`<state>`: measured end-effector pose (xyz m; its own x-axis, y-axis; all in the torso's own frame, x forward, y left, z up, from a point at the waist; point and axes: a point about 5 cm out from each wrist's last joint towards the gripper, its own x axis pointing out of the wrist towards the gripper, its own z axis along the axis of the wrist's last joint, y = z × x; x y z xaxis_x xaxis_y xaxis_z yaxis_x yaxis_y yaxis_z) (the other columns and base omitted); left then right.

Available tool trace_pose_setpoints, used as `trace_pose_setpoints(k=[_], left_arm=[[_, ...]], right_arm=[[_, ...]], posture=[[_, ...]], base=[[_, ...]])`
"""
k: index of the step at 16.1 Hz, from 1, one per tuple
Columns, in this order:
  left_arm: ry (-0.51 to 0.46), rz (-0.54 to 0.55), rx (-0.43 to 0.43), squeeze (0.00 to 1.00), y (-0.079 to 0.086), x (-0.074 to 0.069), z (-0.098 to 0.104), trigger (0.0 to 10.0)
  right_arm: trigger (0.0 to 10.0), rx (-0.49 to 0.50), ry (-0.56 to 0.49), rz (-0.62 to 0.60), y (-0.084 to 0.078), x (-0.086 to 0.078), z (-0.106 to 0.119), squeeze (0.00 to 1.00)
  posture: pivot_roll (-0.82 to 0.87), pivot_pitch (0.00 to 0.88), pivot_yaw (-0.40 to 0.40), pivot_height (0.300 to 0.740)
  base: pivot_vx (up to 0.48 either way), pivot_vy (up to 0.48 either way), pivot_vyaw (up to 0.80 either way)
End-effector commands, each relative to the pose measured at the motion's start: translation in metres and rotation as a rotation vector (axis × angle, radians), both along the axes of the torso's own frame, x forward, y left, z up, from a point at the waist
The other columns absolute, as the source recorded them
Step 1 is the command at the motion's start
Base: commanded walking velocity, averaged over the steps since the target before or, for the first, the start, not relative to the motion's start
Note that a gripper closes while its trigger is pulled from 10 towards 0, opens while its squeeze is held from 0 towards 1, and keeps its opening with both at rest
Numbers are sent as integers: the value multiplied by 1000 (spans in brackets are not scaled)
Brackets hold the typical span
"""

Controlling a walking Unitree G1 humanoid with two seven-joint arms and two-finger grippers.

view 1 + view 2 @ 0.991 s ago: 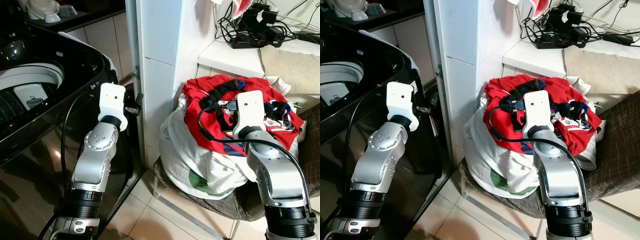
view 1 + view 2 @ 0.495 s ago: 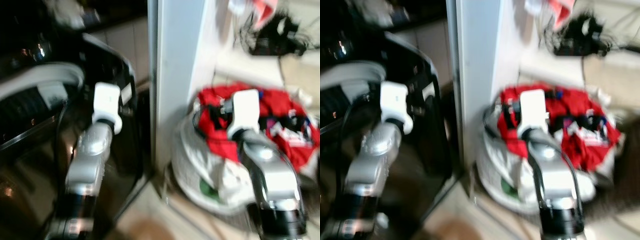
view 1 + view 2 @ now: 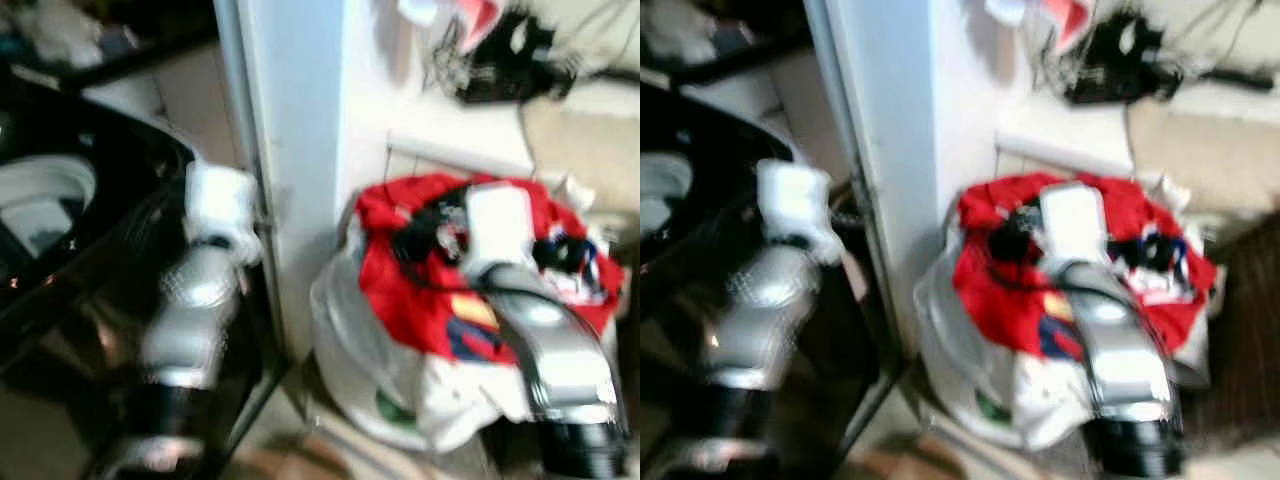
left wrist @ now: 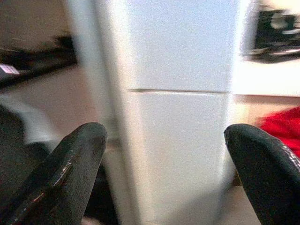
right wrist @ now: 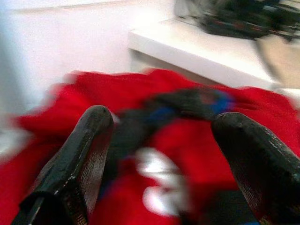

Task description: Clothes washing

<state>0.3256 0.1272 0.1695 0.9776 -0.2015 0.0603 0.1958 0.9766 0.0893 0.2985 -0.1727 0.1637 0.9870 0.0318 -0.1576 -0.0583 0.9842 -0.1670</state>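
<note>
You're right at the start here, operator, and the head views are smeared with motion blur, so take the fine detail loosely. The laundry pile (image 3: 430, 290), red garments heaped over a white bag, sits on your right, low against the white tiled pillar (image 3: 290, 170). The washing machine (image 3: 70, 200) stands on your left, dark-bodied, lid up, with its pale drum rim showing.

Your right claw (image 5: 159, 154) hangs just above the red cloth, fingers (image 5: 79, 154) spread wide apart with nothing between them. A dark, bluish strip of fabric (image 5: 187, 105) lies across the red right in front of it. Your left claw (image 4: 164, 159) is also spread apart and carrying nothing, pointed at the pillar between machine and pile.

As far as I can judge, nothing has gone into the drum yet: the pile looks full and both claws are bare. Everything is left to do: close on a garment, lift it clear, swing it across the pillar to the open machine and drop it in.

Watch that tangle of black cables (image 3: 500, 60) on the white counter (image 3: 560, 120) behind the pile, and expect the red top to drag its neighbours along when you pull.
</note>
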Motion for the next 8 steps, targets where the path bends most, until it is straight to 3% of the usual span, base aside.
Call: trace_pose_setpoints(k=[1,5,6,7,8], left_arm=[[1,56,17,0,18,1,2,10000],[22,63,-20,0,20,-1,-1,10000],[25,54,0,0,19,-1,-2,10000],[23,47,11,0,18,-1,-2,10000],[25,45,9,0,18,-1,-2,10000]], right_arm=[[10000,9,-9,39,11,1,4,0],[10000,-15,-10,31,5,5,9,0],[10000,-7,-20,24,1,10,13,294],[10000,-3,-29,18,-2,13,15,522],[10000,17,-41,19,-4,16,18,1000]], posture=[[-70,0,13,740],[-73,0,11,740],[-75,0,4,740],[-75,0,4,740],[-74,0,4,740]], base=[[0,0,0],[0,0,0],[0,0,0],[0,0,0],[0,0,0]])
